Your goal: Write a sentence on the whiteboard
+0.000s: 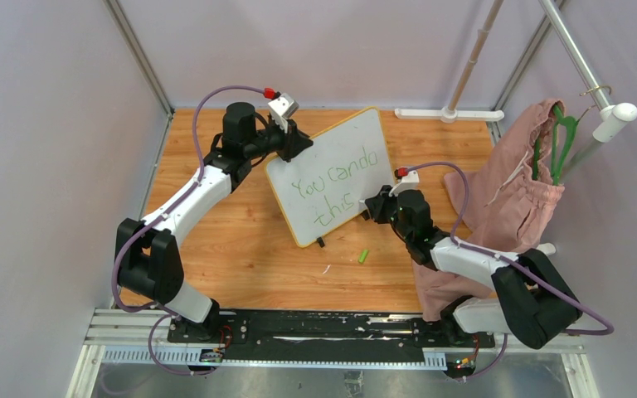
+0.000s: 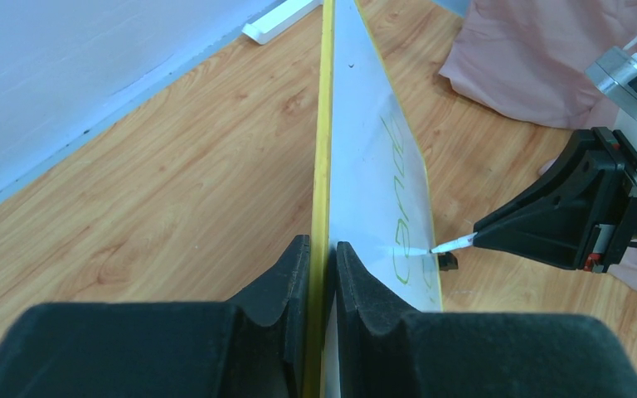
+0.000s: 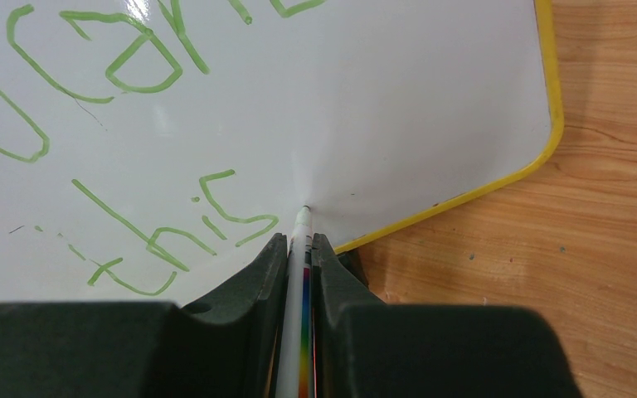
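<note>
Two claws clenched: L gripper [image 2: 322, 249] on whiteboard [image 1: 342, 153] rim, R gripper [image 3: 299, 242] on marker [image 3: 302, 225], tip touching just past sentence [image 1: 332, 186]. Green cap [image 1: 364, 256] nr board; pink cloth [image 1: 506, 195] beside R arm.

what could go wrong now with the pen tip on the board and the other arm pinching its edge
1. The pen tip sits on the board just right of "this". If the right gripper drags it away sideways, it could leave a stray line beside the writing.
2. The left gripper pinches only the board's thin yellow edge, so a firm push from the pen may twist it or make it slip.
</note>
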Motion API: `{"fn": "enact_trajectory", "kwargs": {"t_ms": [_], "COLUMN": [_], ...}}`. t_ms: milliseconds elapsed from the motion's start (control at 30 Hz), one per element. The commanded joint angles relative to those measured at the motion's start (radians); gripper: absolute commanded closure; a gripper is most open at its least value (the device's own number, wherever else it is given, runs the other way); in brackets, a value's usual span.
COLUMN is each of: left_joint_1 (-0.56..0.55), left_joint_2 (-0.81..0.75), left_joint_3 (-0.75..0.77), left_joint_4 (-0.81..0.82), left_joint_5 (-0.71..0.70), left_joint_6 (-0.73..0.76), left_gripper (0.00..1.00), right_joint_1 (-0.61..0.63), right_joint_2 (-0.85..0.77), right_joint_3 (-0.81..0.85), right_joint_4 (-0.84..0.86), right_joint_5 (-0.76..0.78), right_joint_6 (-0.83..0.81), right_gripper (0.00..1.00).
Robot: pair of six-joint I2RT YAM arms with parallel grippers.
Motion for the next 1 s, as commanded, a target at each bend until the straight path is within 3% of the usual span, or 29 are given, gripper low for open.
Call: {"fn": "enact_trajectory", "kwargs": {"t_ms": [0,567,967], "left_joint_1": [-0.049,-0.05,-0.051], "left_joint_2": [0.01,0.008,0.001], "left_joint_3": [-0.033,-0.033,-0.036], "left_joint_4": [-0.135,-0.137,-0.141], "left_joint_5": [0.049,0.042,0.021], "left_joint_6": [0.013,0.013,0.017], "left_gripper": [1.0,1.0,1.0], "right_joint_1": [-0.005,-0.004,-0.003], "right_joint_2": [0.031,0.011,-0.18], "right_joint_3": [0.027,0.026,0.013], "right_joint_4": [0.028,-0.004,-0.151], "right_joint_5": [0.012,0.014,0.012], "right_joint_6": [0.008,-0.003,-0.028], "right_gripper": [1.0,1.0,1.0]}}
